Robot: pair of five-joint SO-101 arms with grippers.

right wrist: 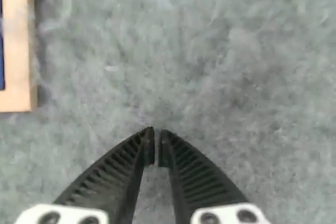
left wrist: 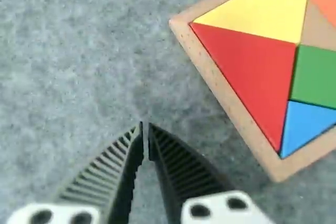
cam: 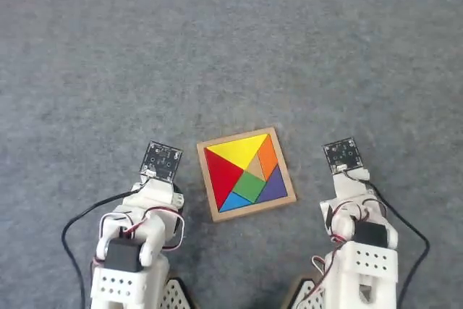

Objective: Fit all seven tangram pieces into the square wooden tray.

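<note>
I see the square wooden tray on the grey felt, just toward 6 o'clock of centre, with all seven tangram pieces seated inside it; my left gripper sits at its 9 o'clock, fingers together; my right gripper sits at its 3 o'clock, likewise closed on nothing.

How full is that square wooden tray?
Full. In the high view seven pieces, yellow, red, orange, tan, green, blue and purple, cover the tray edge to edge, no gap showing.
</note>
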